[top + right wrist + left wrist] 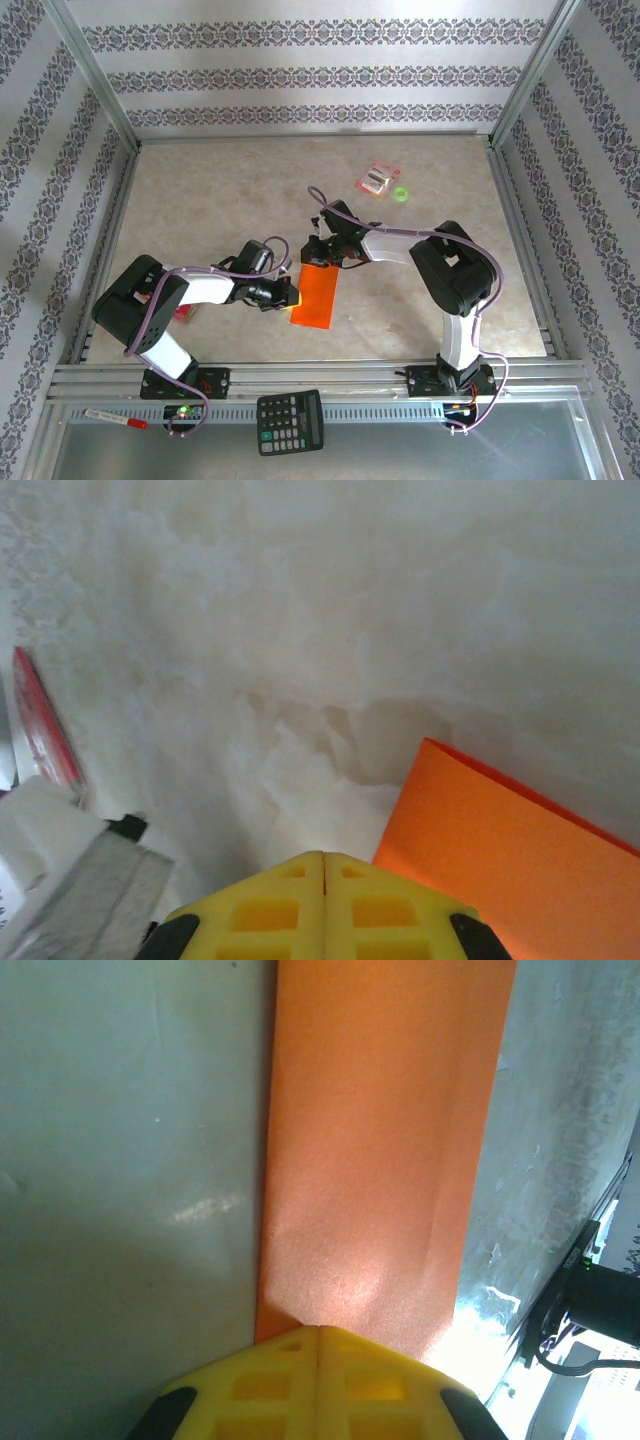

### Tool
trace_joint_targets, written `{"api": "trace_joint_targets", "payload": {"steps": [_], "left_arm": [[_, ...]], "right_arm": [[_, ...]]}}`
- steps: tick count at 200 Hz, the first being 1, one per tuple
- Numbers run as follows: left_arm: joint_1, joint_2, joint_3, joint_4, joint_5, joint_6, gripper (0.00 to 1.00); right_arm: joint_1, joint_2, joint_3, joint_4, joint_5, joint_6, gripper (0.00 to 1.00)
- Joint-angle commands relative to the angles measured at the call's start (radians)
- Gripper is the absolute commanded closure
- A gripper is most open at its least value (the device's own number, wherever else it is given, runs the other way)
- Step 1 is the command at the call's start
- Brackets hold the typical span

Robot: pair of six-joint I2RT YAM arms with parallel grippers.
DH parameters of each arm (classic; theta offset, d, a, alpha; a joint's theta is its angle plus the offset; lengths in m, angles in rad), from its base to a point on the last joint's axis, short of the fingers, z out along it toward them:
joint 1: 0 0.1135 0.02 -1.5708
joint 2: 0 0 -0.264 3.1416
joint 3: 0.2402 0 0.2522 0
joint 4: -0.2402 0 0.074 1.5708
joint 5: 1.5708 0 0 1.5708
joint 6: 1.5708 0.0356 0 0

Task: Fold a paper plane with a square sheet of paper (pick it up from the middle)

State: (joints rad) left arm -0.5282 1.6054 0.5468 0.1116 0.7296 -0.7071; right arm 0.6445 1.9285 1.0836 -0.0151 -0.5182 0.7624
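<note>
While a black calculator [290, 421] sits on the near rail, both arms fold at the elbow and reach inward, low over the table [200, 190]. The left gripper [291, 297], yellow fingers pressed together on nothing, points its tip at the left edge of the orange sheet [316, 296], which lies flat as a long rectangle mid-table. The right gripper [318, 263], likewise closed and empty, hovers by the sheet's far corner. Farther back lies a pink-red packet [376, 180].
</note>
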Motion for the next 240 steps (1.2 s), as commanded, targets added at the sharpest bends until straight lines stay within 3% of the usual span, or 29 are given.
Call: {"api": "trace_joint_targets", "payload": {"steps": [1,40,89,108,118,141,162,240], "left_arm": [[0.002,0.031,-0.05,-0.241,-0.112,0.008,1.0],[-0.001,0.007,-0.034,-0.255,-0.111,0.01,1.0],[0.002,-0.148,0.042,-0.321,-0.13,0.026,0.63],[0.007,-0.211,0.075,-0.32,-0.137,0.026,0.58],[0.013,-0.229,0.082,-0.302,-0.141,0.017,0.6],[0.046,-0.203,0.09,-0.233,-0.117,-0.014,0.87],[0.069,-0.123,0.111,-0.159,-0.051,-0.035,0.99],[0.082,0.097,0.181,-0.056,-0.001,-0.034,1.0]], "right_arm": [[0.013,0.038,0.018,0.036,-0.02,0.015,1.0],[0.003,0.084,0.01,0.032,-0.013,-0.005,1.0],[-0.008,0.105,-0.03,0.027,-0.003,-0.042,1.0],[-0.008,0.107,-0.042,0.027,-0.002,-0.053,1.0],[-0.009,0.107,-0.046,0.027,0.0,-0.056,1.0],[-0.012,0.106,-0.05,0.03,-0.005,-0.064,1.0],[-0.02,0.101,-0.055,0.032,-0.007,-0.079,1.0],[-0.03,0.104,-0.06,0.029,-0.011,-0.101,1.0]]}}
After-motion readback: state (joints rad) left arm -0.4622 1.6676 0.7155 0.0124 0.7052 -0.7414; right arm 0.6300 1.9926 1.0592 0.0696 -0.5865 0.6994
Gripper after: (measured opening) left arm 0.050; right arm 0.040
